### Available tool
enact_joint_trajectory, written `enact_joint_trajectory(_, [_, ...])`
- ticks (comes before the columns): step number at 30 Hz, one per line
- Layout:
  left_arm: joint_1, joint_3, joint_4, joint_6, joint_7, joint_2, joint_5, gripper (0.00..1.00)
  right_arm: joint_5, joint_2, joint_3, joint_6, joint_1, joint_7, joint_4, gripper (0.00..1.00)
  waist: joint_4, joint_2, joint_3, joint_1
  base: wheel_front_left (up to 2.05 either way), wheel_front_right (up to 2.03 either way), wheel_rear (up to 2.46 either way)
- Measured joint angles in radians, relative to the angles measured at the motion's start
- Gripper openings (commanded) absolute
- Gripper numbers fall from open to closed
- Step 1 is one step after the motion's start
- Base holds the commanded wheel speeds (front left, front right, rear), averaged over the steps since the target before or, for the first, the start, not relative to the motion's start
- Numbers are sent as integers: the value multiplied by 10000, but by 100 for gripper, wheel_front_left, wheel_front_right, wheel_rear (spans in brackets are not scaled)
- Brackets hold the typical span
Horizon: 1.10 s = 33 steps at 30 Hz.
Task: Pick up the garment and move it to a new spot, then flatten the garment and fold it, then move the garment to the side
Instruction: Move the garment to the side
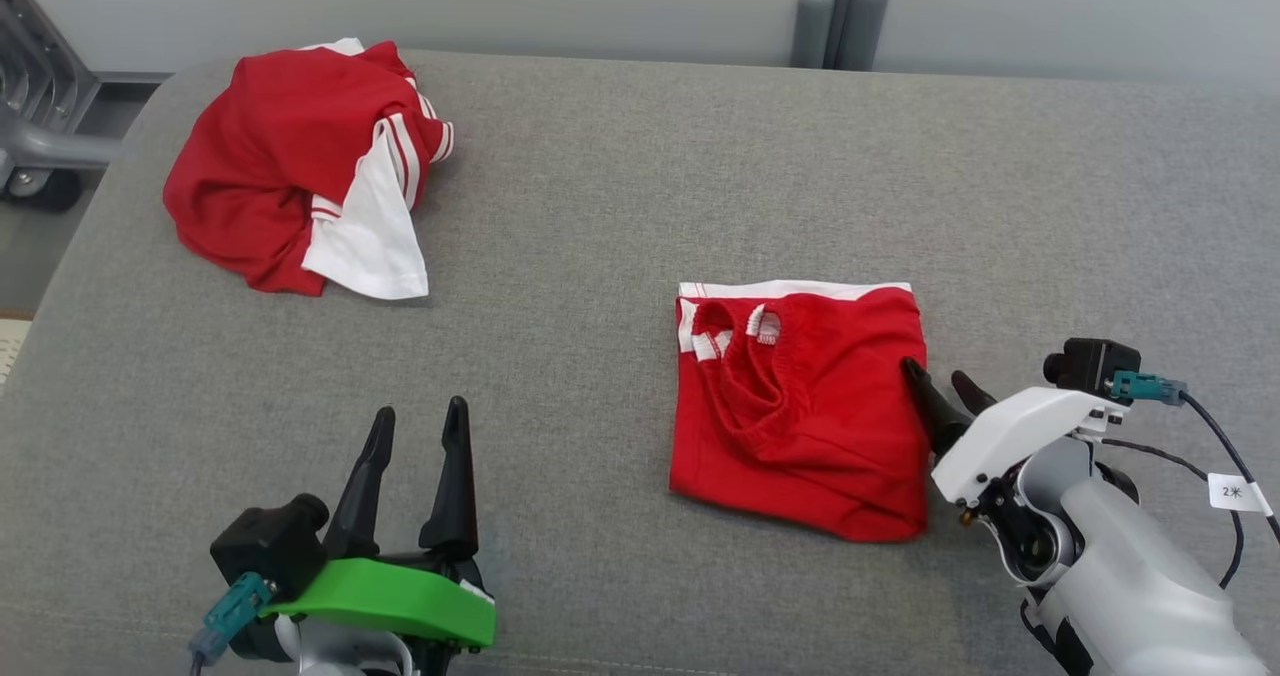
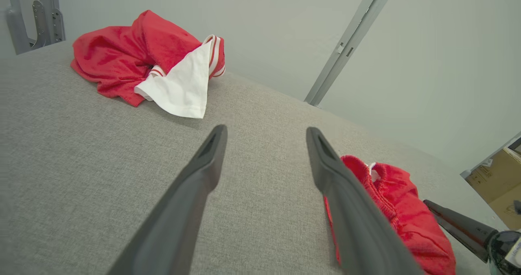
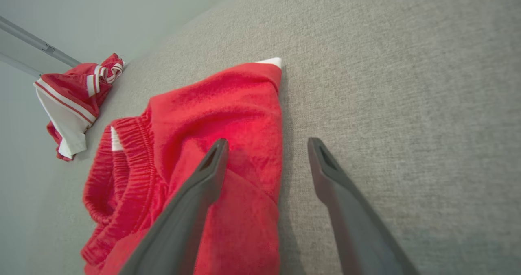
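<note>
A folded red garment [image 1: 800,406] with a white band along its far edge and an elastic waistband lies flat at the centre right of the grey cushioned surface [image 1: 620,206]. My right gripper [image 1: 935,371] is open at the garment's right edge. In the right wrist view one finger is over the red cloth [image 3: 228,104] and the other over bare grey fabric, with the right gripper [image 3: 268,141] holding nothing. My left gripper [image 1: 420,408] stands open and empty near the front left, apart from the cloth. The left wrist view shows the left gripper [image 2: 266,129] with the folded garment [image 2: 403,210] to its right.
A crumpled red and white garment [image 1: 270,156] lies heaped at the far left corner. A metal frame [image 1: 40,106] stands beyond the left edge and a grey post [image 1: 835,16] behind the back edge. A cardboard box [image 2: 496,177] sits off to the right.
</note>
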Motion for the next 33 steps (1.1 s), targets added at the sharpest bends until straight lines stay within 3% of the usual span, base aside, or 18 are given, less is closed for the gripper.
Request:
enact_joint_trajectory(10, [-133, 109, 8, 0, 38, -2, 52, 100, 109, -69, 88, 268, -180, 408, 374, 100, 537, 0, 386, 0, 0, 0, 0])
enact_joint_trajectory(11, [-133, 163, 10, 2, 38, -2, 52, 100, 109, -65, 107, 301, -220, 412, 380, 85, 565, 0, 408, 0, 0, 0, 0])
enact_joint_trajectory(12, [-133, 205, 12, 4, 36, -2, 52, 100, 109, -65, 123, 351, -244, 443, 385, 62, 586, 0, 425, 0, 0, 0, 0])
enact_joint_trajectory(13, [-133, 230, 12, 4, 36, -2, 52, 100, 109, -69, 132, 353, -267, 477, 391, 46, 597, 0, 437, 0, 0, 0, 0])
enact_joint_trajectory(15, [-134, 255, 13, 4, 25, -2, 52, 100, 109, -92, 174, 357, -338, 533, 414, 34, 602, 0, 451, 0, 0, 0, 0])
enact_joint_trajectory(17, [-134, 278, 13, 4, 25, -2, 52, 100, 100, -134, 215, 439, -358, 545, 426, 2, 589, 0, 464, 0, 0, 0, 0])
enact_joint_trajectory(29, [-135, 546, -31, 6, -17, -2, 52, 100, -280, -468, 660, 529, -901, 585, 454, 0, 200, 0, 600, 0, 0, 0, 0])
enact_joint_trajectory(33, [-142, 575, -146, 6, -19, -2, 52, 100, -600, -915, 754, 558, -1223, 589, 456, 0, -14, 0, 656, 0, 0, 0, 0])
